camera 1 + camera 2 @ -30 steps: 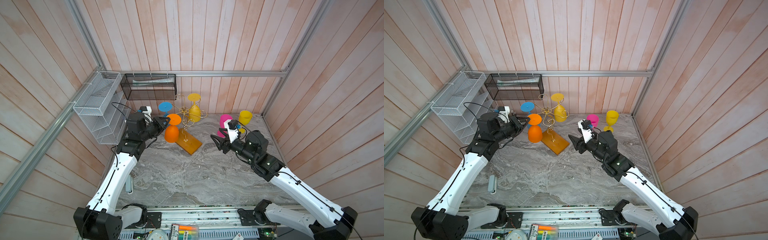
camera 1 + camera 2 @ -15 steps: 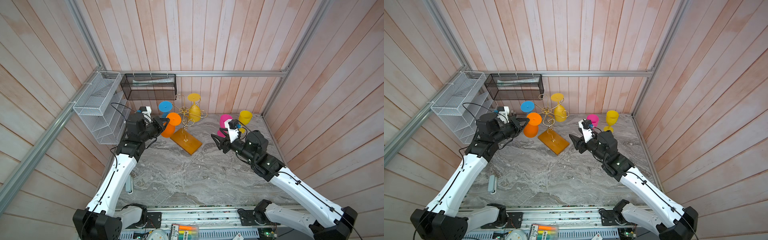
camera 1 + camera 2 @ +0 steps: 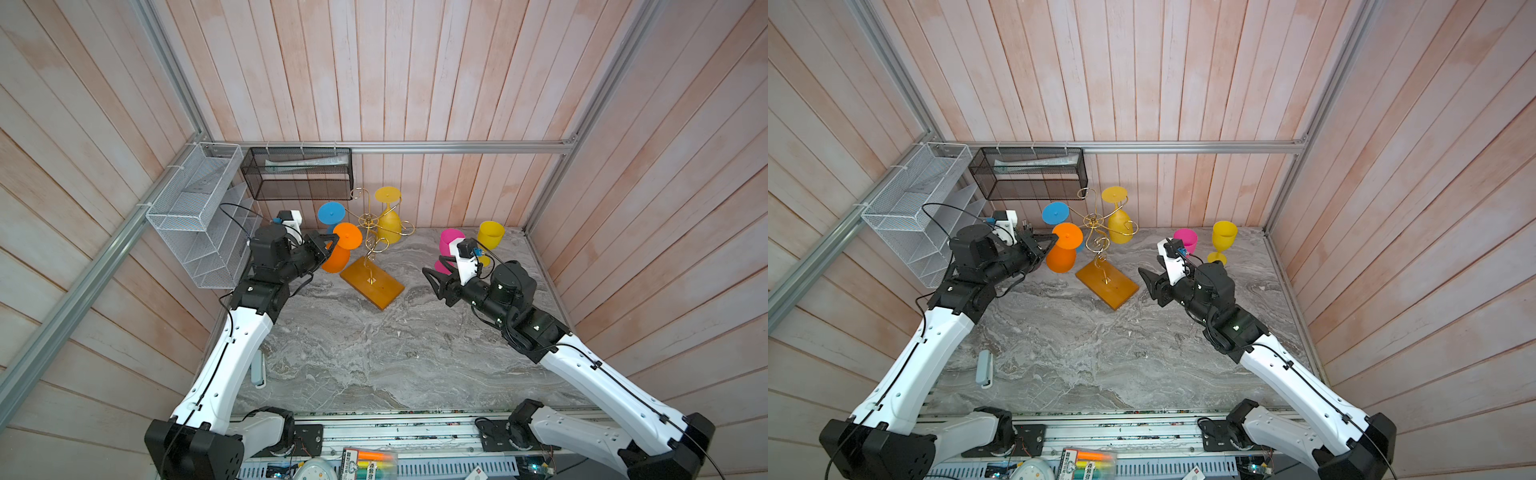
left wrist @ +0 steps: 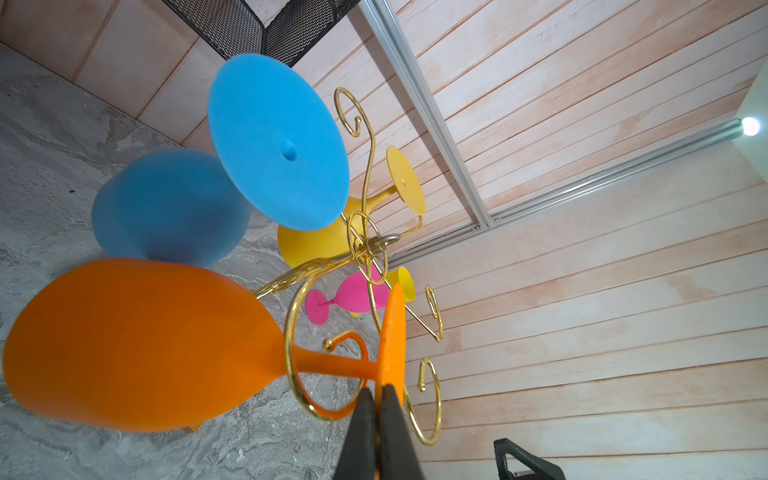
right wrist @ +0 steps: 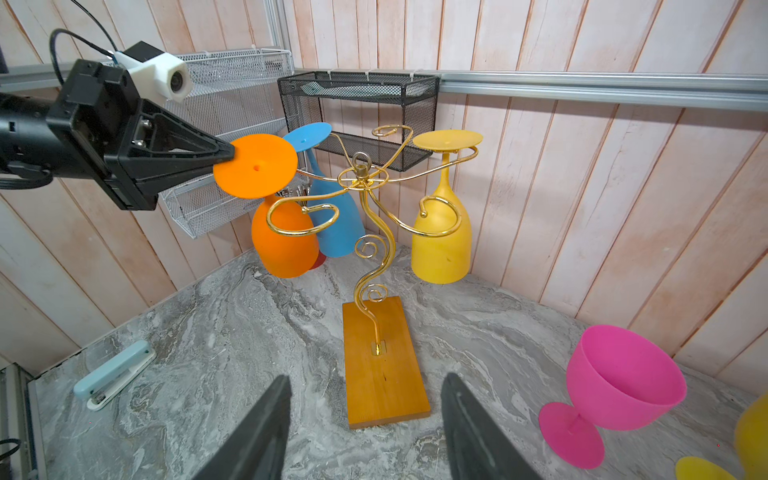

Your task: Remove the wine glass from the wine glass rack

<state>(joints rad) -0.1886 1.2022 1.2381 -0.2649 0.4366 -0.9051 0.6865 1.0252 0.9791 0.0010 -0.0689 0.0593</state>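
Orange wine glass (image 5: 282, 249) hangs tilted, bowl down, stem inside a curl of the gold wine glass rack (image 5: 384, 374); the left gripper (image 4: 378, 392) pinches its foot's rim. Slide the stem out through the curl's gap, not upward. Blue glass (image 5: 338, 237) crowds just behind; the right gripper (image 5: 365, 378) hovers, jaws apart, empty.
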